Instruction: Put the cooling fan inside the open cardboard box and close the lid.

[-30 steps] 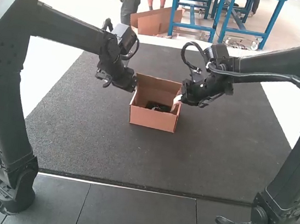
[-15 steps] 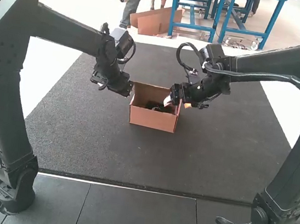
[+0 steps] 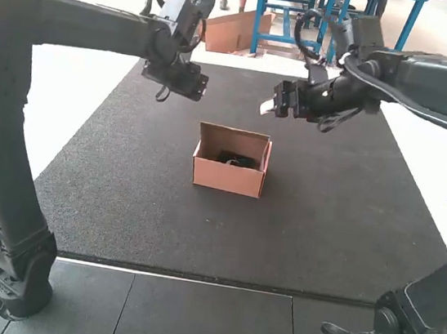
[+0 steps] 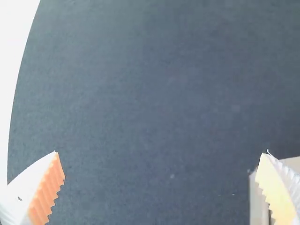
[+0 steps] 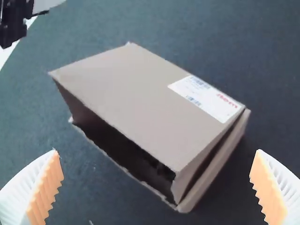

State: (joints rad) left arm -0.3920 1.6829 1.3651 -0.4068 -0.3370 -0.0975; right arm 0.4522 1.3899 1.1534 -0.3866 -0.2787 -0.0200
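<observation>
Cardboard box (image 3: 228, 174) stands on the dark mat (image 3: 115, 177) of the worktop, below both grippers, between them and nearer the arm bases than either. In the high view its top is open, and the cooling fan (image 3: 229, 159) shows as a dark shape inside. From the right wrist, the lid (image 5: 131, 103), which bears a white label (image 5: 206, 97), slants over the box with a dark gap under its edge. The left gripper (image 3: 181, 86) hangs above the mat, up and to the left of the box, its white ribbed fingers (image 4: 44, 190) spread wide with nothing between them. The right gripper (image 3: 269, 105) hangs up and to the right of the box, also spread wide and holding nothing.
</observation>
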